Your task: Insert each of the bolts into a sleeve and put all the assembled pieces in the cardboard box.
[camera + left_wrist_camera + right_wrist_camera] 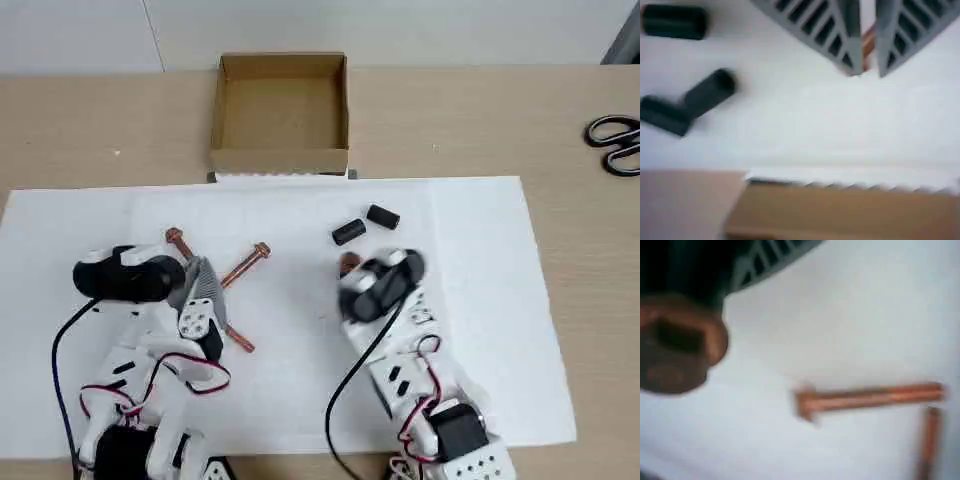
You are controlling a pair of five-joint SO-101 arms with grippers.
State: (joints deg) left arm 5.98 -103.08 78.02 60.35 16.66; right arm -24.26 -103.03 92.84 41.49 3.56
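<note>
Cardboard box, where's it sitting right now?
High view: the cardboard box sits on the wooden table against the far edge of the white sheet, about midway across, with two loose black sleeves nearest it.

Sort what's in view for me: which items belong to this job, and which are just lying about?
Job: bolts, sleeves, cardboard box.
Lying about: scissors, white sheet (work surface only).

high camera looks down; wrist cameras skim the same white paper (480,260).
</note>
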